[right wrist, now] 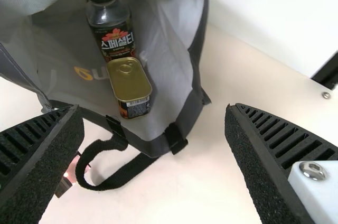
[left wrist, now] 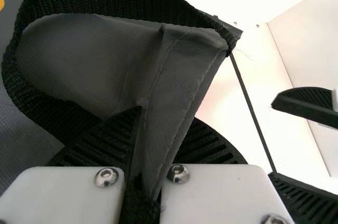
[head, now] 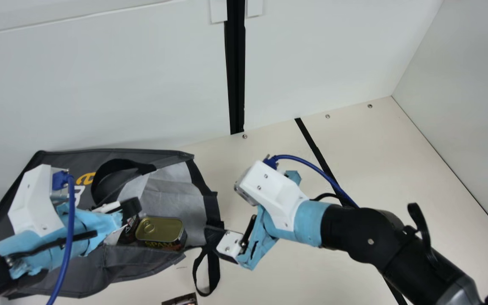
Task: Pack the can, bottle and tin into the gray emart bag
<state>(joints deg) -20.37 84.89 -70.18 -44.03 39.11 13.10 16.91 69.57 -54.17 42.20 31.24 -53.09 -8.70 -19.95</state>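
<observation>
Gray fabric emart bag [head: 142,269] gapes on the cream table [head: 286,275], black-capped bottle [right wrist: 112,33] and gold-lidded rectangular tin [right wrist: 129,80] inside. Left pincer [left wrist: 166,115] clamps its cloth edge; right pincer [right wrist: 153,110], wide, should probably fetch the dark printed item [head: 180,300] outside, perhaps the can.

Cream table [head: 396,169], black strip [head: 317,148] running slantwise across it. White back wall [head: 121,84] behind, thin raised seam [head: 74,19] across its upper left in main view. Black upright post [head: 235,67] against wall, foot at table's back edge. Two white tabs [head: 218,10] [head: 254,7], one either side of post near top. Three small screws [head: 245,136] [head: 327,116] [head: 370,106] along back edge. Pale gray side wall [head: 472,84] at right.
</observation>
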